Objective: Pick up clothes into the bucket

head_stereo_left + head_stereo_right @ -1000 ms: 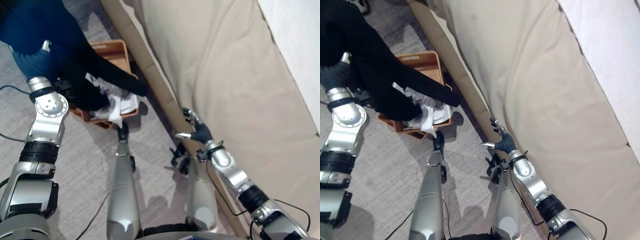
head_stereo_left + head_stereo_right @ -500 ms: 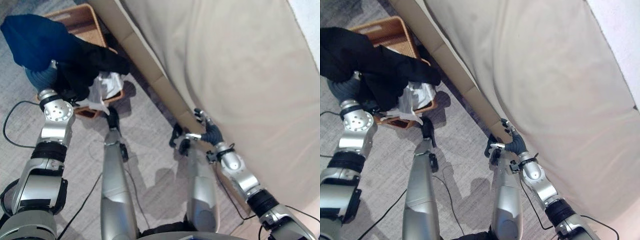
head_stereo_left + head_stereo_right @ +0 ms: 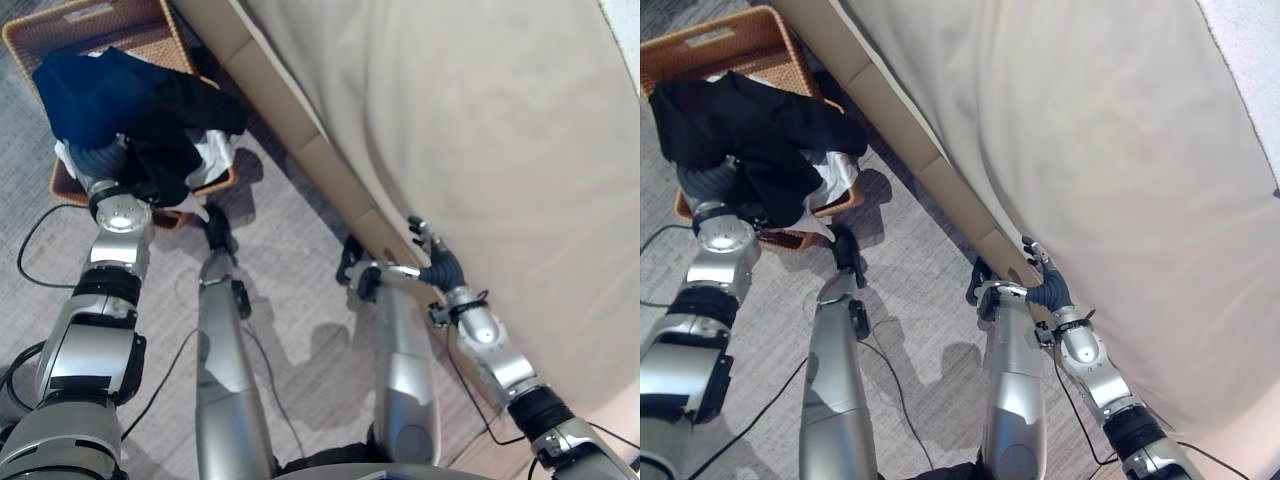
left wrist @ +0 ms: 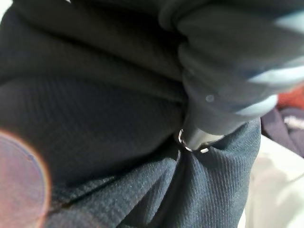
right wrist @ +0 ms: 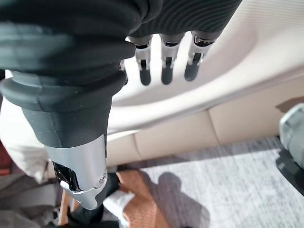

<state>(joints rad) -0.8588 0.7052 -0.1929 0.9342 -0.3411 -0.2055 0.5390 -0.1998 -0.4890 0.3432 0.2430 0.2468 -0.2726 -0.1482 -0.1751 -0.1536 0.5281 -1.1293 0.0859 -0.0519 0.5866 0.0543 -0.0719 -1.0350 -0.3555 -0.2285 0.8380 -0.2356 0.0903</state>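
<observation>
Left eye view. A brown woven wicker basket (image 3: 60, 30) stands on the grey carpet floor (image 3: 290, 300), just beside the front edge of a large beige upholstered sofa (image 3: 480, 140). A dark navy-and-black garment (image 3: 130, 100) is draped over the left hand (image 3: 100, 160), above the basket's near side. Only the ribbed cover and metal thumb tip of that hand are seen, the fingers hidden under the cloth. Crumpled white cloth (image 3: 212, 160) lies in the basket under the dark garment. The right hand (image 3: 432, 258) hovers at the sofa's lower front edge, fingers loosely spread, nothing held.

Right eye view. Same layout. The dark garment (image 3: 750, 125) hangs across the basket (image 3: 750, 40); one sleeve-like end reaches toward the sofa (image 3: 1090, 150). The basket's far rim carries a small pale label, too small to read. White cloth (image 3: 835, 180) peeks out at the near right corner. The left hand (image 3: 710, 185) is mostly covered; the right hand (image 3: 1042, 280) is near the sofa base.

Left wrist view. Dark ribbed-knit fabric (image 4: 95, 123) up close. The ribbed cover of the left hand (image 4: 223, 80) presses into it and the cloth bunches around it; whether the fingers are curled on the fabric cannot be told. A pale cloth (image 4: 275, 190) shows at one edge.

Right wrist view. The right hand (image 5: 164, 61) shows straight dark-tipped fingers, relaxed and empty, pointing toward the sofa cushion (image 5: 247, 61). Below lie grey carpet (image 5: 228, 190) and a corner of the wicker basket (image 5: 142, 204). No legible writing.
</observation>
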